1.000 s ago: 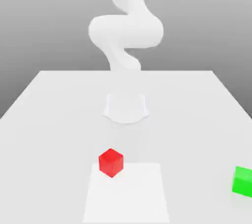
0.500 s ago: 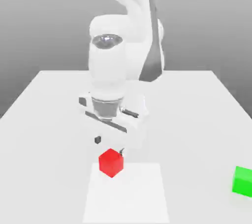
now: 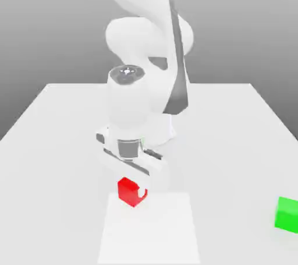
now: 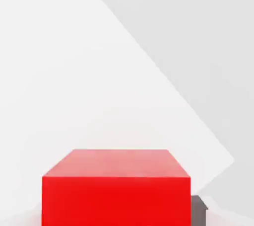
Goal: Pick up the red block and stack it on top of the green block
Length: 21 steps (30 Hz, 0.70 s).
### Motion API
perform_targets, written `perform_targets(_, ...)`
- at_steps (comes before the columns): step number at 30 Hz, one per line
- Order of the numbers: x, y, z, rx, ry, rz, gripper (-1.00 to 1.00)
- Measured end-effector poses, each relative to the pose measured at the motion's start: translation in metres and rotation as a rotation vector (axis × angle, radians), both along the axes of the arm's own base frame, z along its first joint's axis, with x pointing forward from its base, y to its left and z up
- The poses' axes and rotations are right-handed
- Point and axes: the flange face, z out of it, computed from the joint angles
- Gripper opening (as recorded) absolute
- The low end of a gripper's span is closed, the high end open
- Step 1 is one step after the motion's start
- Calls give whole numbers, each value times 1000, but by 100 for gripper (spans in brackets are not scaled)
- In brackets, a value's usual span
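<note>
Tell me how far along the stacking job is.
Done: the gripper has reached the red block. In hand: its grip, closed on that block. Left: carrying it over and stacking it; the green block sits apart at the exterior view's right.

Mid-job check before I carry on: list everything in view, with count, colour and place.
red block: 1, red, in the gripper's grasp, by the white patch's edge nearest the arm's base
green block: 1, green, on the table, cut off by the exterior view's right edge
patch: 1, white, flat on the table
table: 1, pale grey, under it all
backdrop: 1, grey, behind the table
arm: 1, white with grey parts, reaching down over the table
gripper: 1, white with dark parts, closed on the red block
</note>
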Motion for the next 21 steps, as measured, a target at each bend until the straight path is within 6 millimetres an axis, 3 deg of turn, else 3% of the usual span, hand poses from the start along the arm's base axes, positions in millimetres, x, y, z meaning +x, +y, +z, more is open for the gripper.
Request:
perform_targets(3, 0, 2, 23, -1, 0, 2, -100)
perform_targets(6, 24, 37, 32, -17, 6, 55, -100)
perform_targets(13, 66, 178, 43, -38, 8, 226, -100)
perform_targets(17, 70, 263, 51, -29, 4, 291, -100)
perform_targets(21, 58, 343, 60, -4, 0, 345, -100)
